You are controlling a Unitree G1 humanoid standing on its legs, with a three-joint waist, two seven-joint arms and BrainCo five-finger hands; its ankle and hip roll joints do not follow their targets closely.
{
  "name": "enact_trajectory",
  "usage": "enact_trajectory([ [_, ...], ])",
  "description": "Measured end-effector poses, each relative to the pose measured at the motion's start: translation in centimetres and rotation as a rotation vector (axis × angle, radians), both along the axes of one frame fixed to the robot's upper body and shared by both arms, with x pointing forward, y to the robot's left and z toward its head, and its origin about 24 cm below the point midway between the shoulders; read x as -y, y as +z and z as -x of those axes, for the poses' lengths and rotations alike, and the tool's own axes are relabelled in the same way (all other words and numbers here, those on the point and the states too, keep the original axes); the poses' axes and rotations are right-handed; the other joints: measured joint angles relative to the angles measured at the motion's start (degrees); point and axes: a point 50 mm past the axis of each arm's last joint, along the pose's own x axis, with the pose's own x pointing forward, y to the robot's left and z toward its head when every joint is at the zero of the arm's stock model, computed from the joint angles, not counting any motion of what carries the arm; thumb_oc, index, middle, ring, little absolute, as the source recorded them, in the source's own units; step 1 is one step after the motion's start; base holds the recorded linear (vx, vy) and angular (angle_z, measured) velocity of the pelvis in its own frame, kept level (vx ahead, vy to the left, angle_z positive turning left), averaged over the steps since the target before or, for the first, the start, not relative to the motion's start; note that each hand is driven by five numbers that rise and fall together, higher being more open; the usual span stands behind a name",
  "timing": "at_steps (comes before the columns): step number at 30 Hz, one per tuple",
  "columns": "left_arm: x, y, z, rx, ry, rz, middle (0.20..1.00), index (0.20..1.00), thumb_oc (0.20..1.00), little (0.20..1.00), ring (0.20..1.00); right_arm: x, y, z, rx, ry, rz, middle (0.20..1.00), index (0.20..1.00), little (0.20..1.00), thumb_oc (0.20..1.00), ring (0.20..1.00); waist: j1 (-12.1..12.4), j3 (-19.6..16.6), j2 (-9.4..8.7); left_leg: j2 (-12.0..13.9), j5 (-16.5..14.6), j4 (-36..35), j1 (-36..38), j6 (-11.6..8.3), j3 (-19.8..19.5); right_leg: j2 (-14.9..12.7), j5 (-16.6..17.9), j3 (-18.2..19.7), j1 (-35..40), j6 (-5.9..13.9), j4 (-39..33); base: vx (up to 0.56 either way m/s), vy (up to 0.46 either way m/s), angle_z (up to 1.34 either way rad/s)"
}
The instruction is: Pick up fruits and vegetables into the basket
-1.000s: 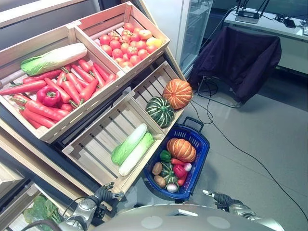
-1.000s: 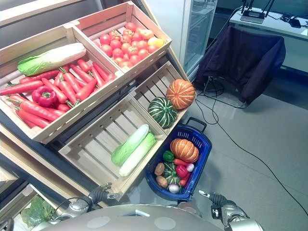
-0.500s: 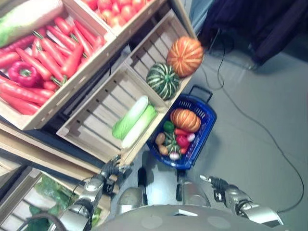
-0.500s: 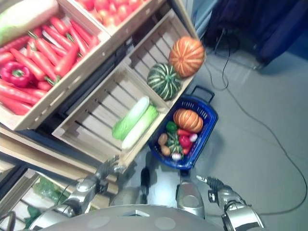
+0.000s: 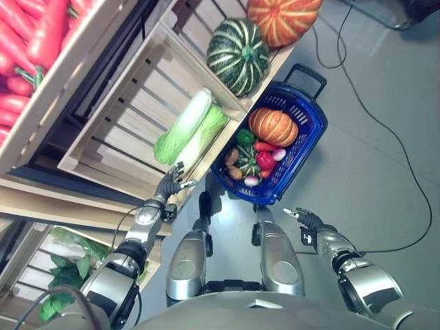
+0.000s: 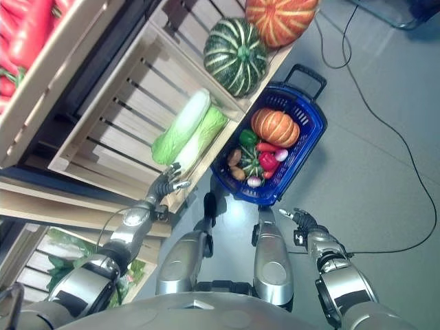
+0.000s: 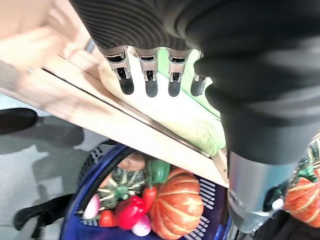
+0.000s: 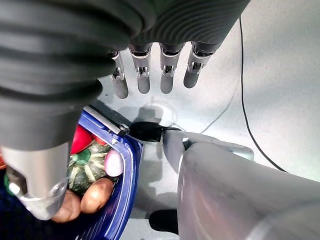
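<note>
Left hand open, fingers straight, by the wooden slatted crate holding pale green cabbages. Right hand open, empty, near the blue plastic basket.

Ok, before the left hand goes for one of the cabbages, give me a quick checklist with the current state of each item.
1. Left hand empty, fingers straight: ok.
2. Left hand close to the cabbages: ok, it hovers at the front edge of their wooden crate, not touching them.
3. Right hand free and out of the way: ok, open above the floor beside the basket.
4. Blue basket within reach, upright on the floor: ok.
5. Room in the basket: not ok; the orange pumpkin and smaller vegetables take up most of it.
6. Basket handle lying flat: cannot tell.
</note>
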Motion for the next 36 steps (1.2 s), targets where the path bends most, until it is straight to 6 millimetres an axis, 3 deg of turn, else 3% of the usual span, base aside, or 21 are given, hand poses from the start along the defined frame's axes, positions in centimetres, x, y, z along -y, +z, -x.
enact_trajectory([
  [4, 0.2, 3.1, -2.1, 0.133, 0.001, -0.012, 1.0, 1.0, 1.0, 1.0, 1.0, -0.3, 1.1, -1.8, 0.052, -0.001, -0.004, 1.0, 1.0, 1.0, 1.0, 1.0, 0.2, 2.3, -0.44, -0.2, -1.0, 3.9, -4.0, -0.11, -0.1, -0.2, 0.0, 0.5, -3.0, -0.01, 2.0, -0.08, -0.012, 0.03],
  [14, 0.4, 7.8, -4.3, 0.378, 0.123, -0.16, 1.0, 1.0, 1.0, 1.0, 1.0, -0.5, 2.1, -3.3, 0.098, -0.029, -0.013, 1.0, 1.0, 1.0, 1.0, 1.0, 0.0, 2.7, -0.86, -0.7, -1.5, 10.0, -12.5, -0.21, -0.4, -0.3, -0.3, 3.1, -10.9, 0.35, 6.7, -0.03, -0.008, 0.01],
  [23, -0.1, 13.1, -6.2, 0.691, 0.309, -0.484, 1.0, 1.0, 1.0, 1.0, 1.0, -1.2, 3.2, -5.0, 0.122, 0.009, 0.002, 1.0, 1.0, 1.0, 1.0, 1.0, -0.2, 2.9, -1.35, -1.3, -1.9, 14.7, -19.0, 0.19, -0.9, -0.4, -0.6, 4.6, -16.6, 0.27, 10.1, -0.01, -0.004, 0.03],
  [31, -1.5, 15.5, -7.3, 0.799, 0.446, -0.672, 1.0, 1.0, 1.0, 1.0, 1.0, -1.7, 3.9, -5.9, 0.137, 0.036, 0.005, 1.0, 1.0, 1.0, 1.0, 1.0, -1.7, 3.1, -1.98, -1.3, -3.0, 18.0, -22.2, 0.25, -0.8, -0.3, -0.7, 5.3, -19.1, 0.43, 11.8, 0.0, 0.001, 0.0],
  [36, -1.8, 16.0, -7.8, 0.815, 0.491, -0.748, 1.0, 1.0, 1.0, 1.0, 1.0, -1.7, 3.9, -6.0, 0.132, 0.041, 0.006, 1.0, 1.0, 1.0, 1.0, 1.0, -2.6, 3.1, -2.24, -1.2, -3.8, 19.6, -23.6, 0.3, -0.7, 0.0, -0.8, 6.0, -20.1, 0.62, 12.3, 0.0, 0.001, -0.01],
])
